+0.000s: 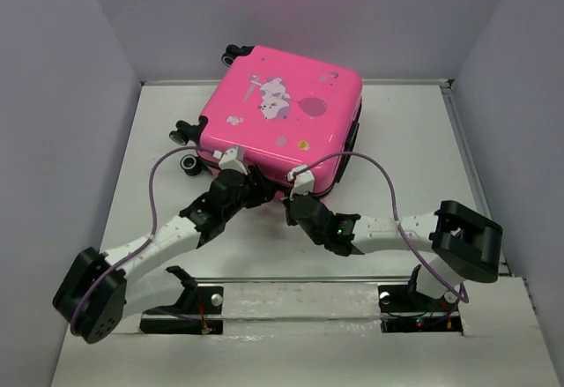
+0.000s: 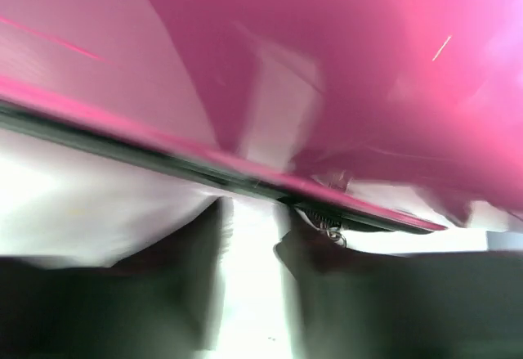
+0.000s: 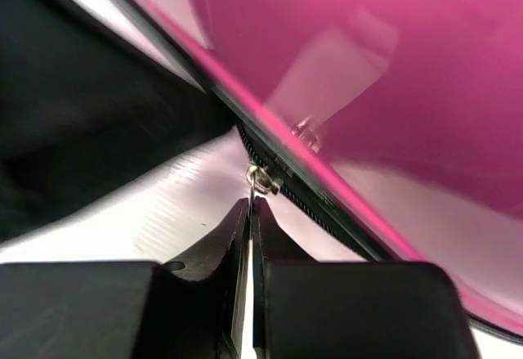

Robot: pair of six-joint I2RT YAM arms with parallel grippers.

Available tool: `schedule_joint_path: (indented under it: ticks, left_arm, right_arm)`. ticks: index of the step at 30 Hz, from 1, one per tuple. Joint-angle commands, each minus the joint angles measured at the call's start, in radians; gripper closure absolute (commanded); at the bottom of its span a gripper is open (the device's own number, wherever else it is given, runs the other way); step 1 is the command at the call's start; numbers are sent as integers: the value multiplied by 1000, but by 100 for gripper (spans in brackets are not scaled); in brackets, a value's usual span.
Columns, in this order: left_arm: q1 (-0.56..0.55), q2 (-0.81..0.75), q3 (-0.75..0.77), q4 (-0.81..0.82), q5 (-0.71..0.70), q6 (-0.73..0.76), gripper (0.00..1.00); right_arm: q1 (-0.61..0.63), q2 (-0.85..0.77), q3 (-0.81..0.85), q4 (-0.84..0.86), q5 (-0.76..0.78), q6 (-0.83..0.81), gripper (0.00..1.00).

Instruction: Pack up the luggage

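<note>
Zipper pull (image 3: 260, 179) seemingly pinched at tips of closed right hand (image 3: 249, 208); seam laid along suitcase (image 1: 280, 114) near edge. Left hand (image 2: 249, 220) parted, empty.

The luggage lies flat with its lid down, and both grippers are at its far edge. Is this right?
No: the luggage lies flat, lid down, but the left gripper and right gripper are at its near edge; the top external view shows it.

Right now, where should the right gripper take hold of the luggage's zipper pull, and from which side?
Pinch the metal zipper pull by its dangling tab, coming low from the near side: it hangs off the black zipper track on the luggage, just beyond the right gripper.
</note>
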Motion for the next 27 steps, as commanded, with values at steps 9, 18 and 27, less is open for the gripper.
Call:
schedule_joint_path:
  ticks: [9, 18, 27]
  left_arm:
    - [553, -189, 400, -362, 274, 168, 5]
    - [790, -39, 381, -225, 387, 69, 4]
    - [880, 79, 329, -112, 419, 3, 2]
  right_arm:
    - [-7, -197, -120, 223, -123, 81, 93]
    - [-7, -179, -114, 207, -146, 79, 93]
    - [-7, -185, -113, 194, -149, 79, 93]
